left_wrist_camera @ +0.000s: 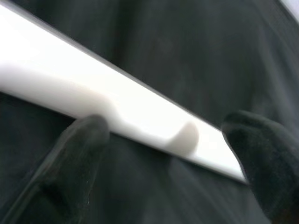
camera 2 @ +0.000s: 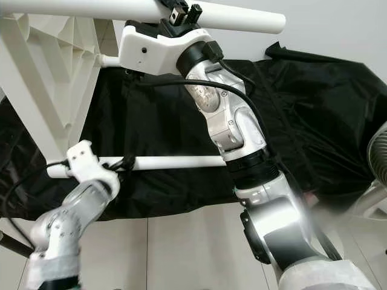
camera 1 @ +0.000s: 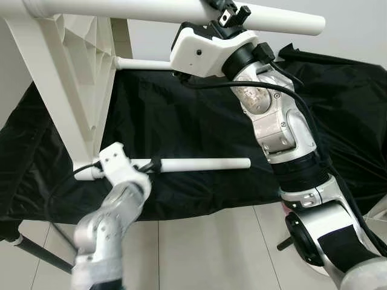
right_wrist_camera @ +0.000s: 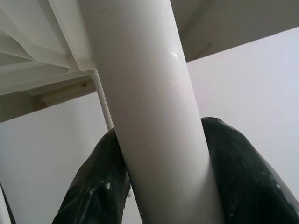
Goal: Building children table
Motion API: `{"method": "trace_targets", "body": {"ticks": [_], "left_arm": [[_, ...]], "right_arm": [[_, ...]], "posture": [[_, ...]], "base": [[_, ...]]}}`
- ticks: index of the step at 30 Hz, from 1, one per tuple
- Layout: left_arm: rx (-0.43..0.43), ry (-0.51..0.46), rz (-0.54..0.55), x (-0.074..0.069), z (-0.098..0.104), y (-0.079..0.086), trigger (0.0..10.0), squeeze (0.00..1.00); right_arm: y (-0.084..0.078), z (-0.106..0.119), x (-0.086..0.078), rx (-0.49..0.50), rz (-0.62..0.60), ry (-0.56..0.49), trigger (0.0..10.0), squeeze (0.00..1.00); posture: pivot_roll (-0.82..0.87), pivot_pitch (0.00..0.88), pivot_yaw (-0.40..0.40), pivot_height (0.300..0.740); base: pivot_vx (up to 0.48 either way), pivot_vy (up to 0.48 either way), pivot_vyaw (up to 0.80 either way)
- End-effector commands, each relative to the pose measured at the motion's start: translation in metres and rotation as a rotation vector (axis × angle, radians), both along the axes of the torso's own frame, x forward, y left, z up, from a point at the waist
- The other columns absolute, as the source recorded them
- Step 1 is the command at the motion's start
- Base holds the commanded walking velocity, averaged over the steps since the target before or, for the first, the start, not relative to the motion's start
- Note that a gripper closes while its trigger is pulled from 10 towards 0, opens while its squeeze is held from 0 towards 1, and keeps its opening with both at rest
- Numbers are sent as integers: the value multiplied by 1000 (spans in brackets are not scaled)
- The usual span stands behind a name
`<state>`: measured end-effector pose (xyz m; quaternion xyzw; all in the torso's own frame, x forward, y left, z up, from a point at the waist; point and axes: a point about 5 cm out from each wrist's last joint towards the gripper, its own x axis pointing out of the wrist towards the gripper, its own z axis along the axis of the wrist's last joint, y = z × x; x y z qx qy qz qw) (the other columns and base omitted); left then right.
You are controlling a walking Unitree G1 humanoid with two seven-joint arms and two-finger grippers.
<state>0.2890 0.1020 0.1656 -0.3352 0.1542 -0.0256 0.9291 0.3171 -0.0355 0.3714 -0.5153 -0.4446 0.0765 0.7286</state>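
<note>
legs going onto the tabletop

the white tabletop (camera 1: 72,78) stands on edge over black cloth (camera 1: 199,115), legs jutting sideways. the right gripper (camera 1: 233,15) clamps the upper leg (camera 1: 181,11); the left gripper (camera 1: 151,164) straddles the lower leg (camera 1: 199,164), whether pinching i cannot tell. judged step: seating legs (next needs firm pushing or twisting into sockets).
</note>
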Motion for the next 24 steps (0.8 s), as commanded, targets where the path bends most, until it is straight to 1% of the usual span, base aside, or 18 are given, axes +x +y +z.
{"method": "trace_targets", "body": {"ticks": [1,2,3,4,6,8,9,11,13,16,17,21,22,23,24], "left_arm": [[-166,91,-12,-9,-21,-25,10000,0],[-166,91,-12,-9,-21,-25,10000,0],[-196,112,0,-6,-23,-27,10000,0],[-196,112,0,-6,-23,-27,10000,0],[-219,139,-11,-2,-25,-34,10000,0],[-213,152,-20,-3,-26,-36,10000,0],[-199,158,-27,-6,-26,-36,10000,0],[-199,158,-27,-6,-26,-36,10000,0],[-174,184,5,-15,-30,-26,10000,0],[-173,189,19,-18,-31,-22,10000,0],[-174,192,40,-20,-32,-17,10000,0],[-182,200,61,-19,-35,-14,10000,0],[-200,197,80,-16,-35,-13,10000,0],[-200,197,80,-16,-35,-13,10000,0],[-213,184,98,-11,-34,-12,10000,0]], "right_arm": [[5,6,-4,98,75,18,0,0],[5,6,-4,98,75,18,0,0],[5,7,-4,102,76,18,0,0],[5,7,-4,102,76,18,0,0],[5,10,-4,118,79,20,0,0],[5,11,-5,120,79,20,0,0],[6,11,-5,123,79,20,0,0],[6,11,-5,123,79,20,0,0],[6,12,-5,120,81,20,0,0],[6,12,-5,120,82,19,0,0],[6,12,-5,119,85,20,0,0],[7,12,-5,121,90,22,0,0],[8,12,-4,123,96,25,0,0],[8,12,-4,123,96,25,0,0],[8,11,-4,124,100,28,0,0]], "posture": [[-29,94,16,740],[-29,94,16,740],[-34,98,17,740],[-34,98,17,740],[-39,102,17,740],[-44,105,22,740],[-45,107,24,740],[-45,107,24,740],[-41,112,22,740],[-41,112,22,740],[-33,113,17,740],[-23,113,8,740],[-21,112,5,740],[-21,112,5,740],[-24,111,5,740]], "base": [[0,0,0],[0,0,0],[0,0,0],[0,0,0],[0,0,0],[0,0,0],[0,0,0],[0,0,0],[0,0,0],[0,0,0],[0,0,0],[0,0,0],[0,0,0],[0,0,0],[0,0,0]]}}
